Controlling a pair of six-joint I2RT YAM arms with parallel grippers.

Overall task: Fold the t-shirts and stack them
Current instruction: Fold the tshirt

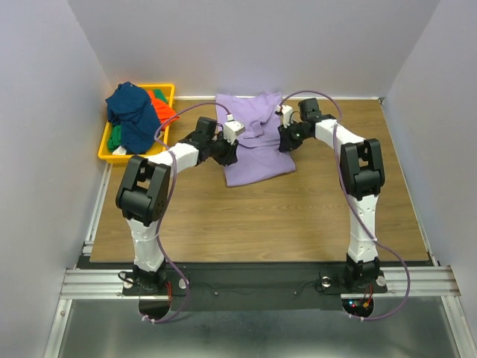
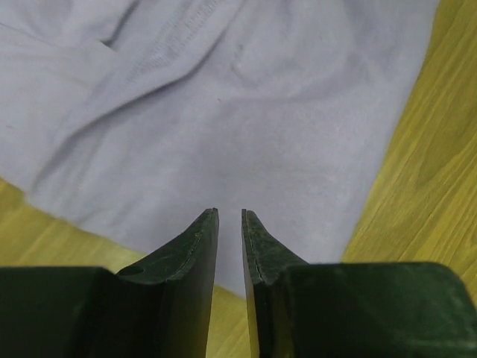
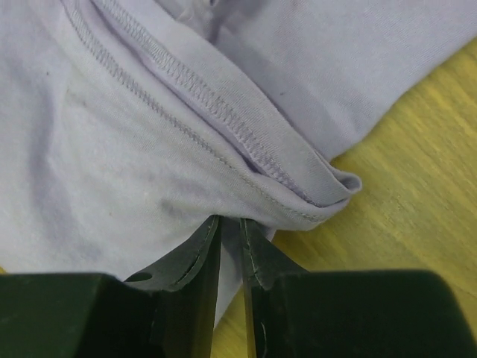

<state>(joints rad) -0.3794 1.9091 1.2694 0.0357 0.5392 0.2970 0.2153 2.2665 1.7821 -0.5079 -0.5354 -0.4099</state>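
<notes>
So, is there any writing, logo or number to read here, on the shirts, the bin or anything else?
None: no readable text anywhere. The lavender shirt is plain in all three views; the yellow bin and the piled shirts in it show no print, label or number.

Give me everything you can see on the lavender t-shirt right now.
The lavender t-shirt is soft, thin cloth with stitched hems, lying rumpled and partly folded on the wooden table toward its far edge. The right gripper pinches a doubled hemmed edge between its fingers. The left gripper sits nearly shut at the opposite edge; it holds no cloth.
</notes>
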